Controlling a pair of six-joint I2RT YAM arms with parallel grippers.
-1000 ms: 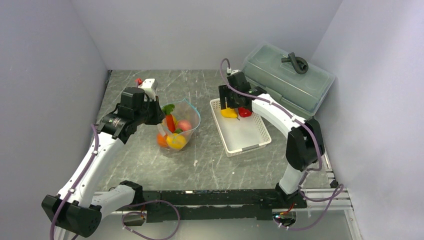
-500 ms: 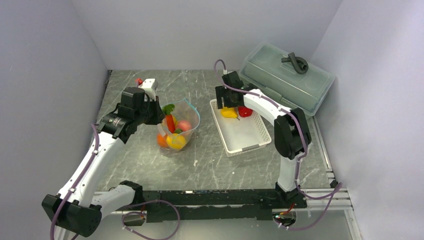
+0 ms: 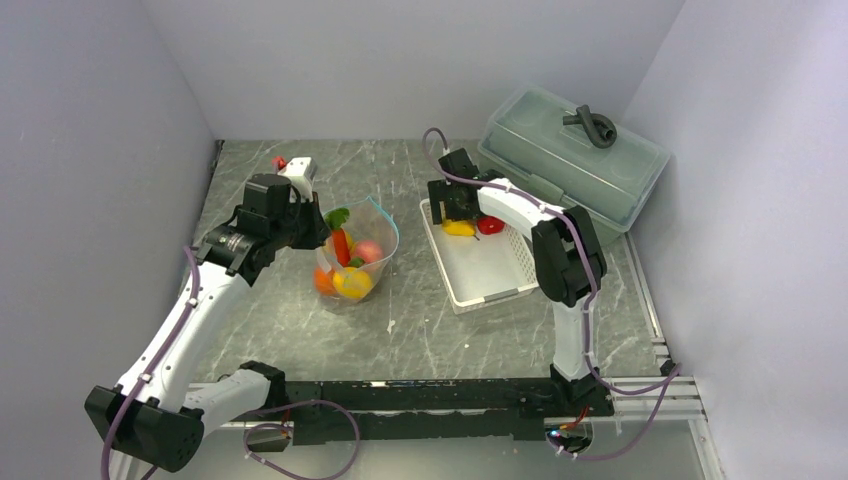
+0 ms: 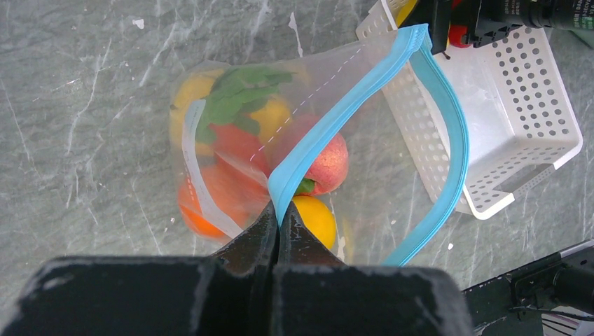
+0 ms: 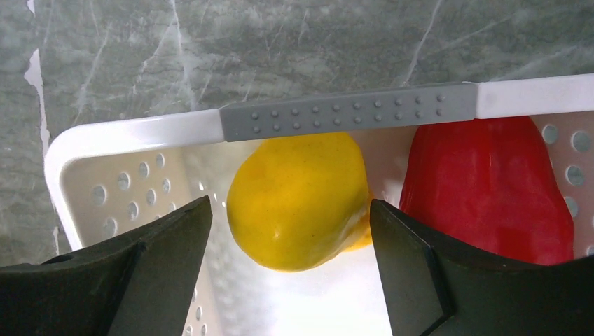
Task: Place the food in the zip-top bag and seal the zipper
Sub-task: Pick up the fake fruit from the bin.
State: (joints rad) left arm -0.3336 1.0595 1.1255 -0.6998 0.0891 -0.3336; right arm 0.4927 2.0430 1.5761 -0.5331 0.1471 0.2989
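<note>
While my left tool (image 4: 279, 213) pinches shut on the teal zipper (image 4: 329, 126), holding the floppy zip-top bag (image 4: 315, 77) agape on the bench (image 4: 84, 105), my right tool (image 5: 288, 210) hangs open astride the yellow pepper (image 5: 301, 182) in the basket (image 5: 126, 133), red pepper (image 5: 483, 189) just beside it. Yellow pepper looks light, hard and slick, I reckon: I'd grip across its fat middle, squarely.

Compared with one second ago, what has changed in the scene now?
The right gripper came down over the far end of the basket, its elbow swinging left. Its open jaws straddle the yellow pepper, gripping nothing. Unchanged: left gripper shut on the zipper, yellow pepper and red pepper in the basket.
</note>
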